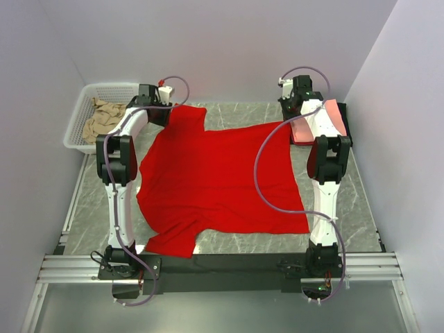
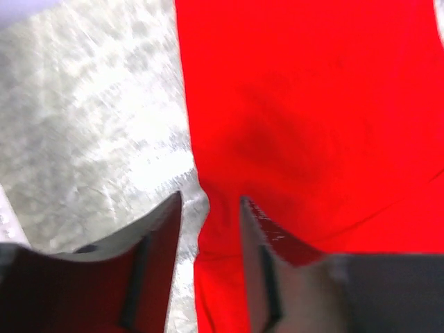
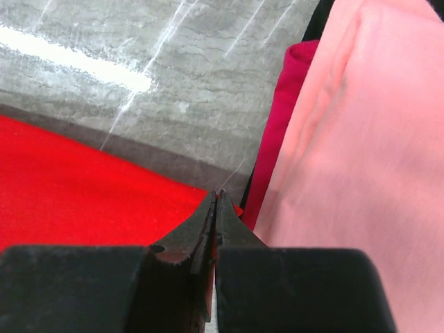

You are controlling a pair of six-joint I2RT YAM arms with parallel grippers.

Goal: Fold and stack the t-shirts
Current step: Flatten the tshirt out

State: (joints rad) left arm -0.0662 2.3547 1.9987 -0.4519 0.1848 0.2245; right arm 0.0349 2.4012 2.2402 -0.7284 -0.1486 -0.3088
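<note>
A large bright red t-shirt (image 1: 215,180) lies spread flat on the marble table, with one sleeve at the far left and one at the near left. My left gripper (image 1: 161,115) is over the far-left sleeve; in the left wrist view it (image 2: 210,198) is open, and the edge of the red cloth (image 2: 312,104) runs between its jaws. My right gripper (image 1: 292,113) is at the shirt's far right corner; in the right wrist view it (image 3: 216,195) is shut on the red cloth (image 3: 83,187). A folded salmon-pink shirt (image 1: 326,119) tops a stack right beside it.
Under the salmon-pink shirt (image 3: 361,139) a dark red shirt (image 3: 281,125) and a black edge (image 3: 318,21) show. A white mesh basket (image 1: 75,136) at the far left holds a tan shirt (image 1: 104,118). Walls close in on three sides.
</note>
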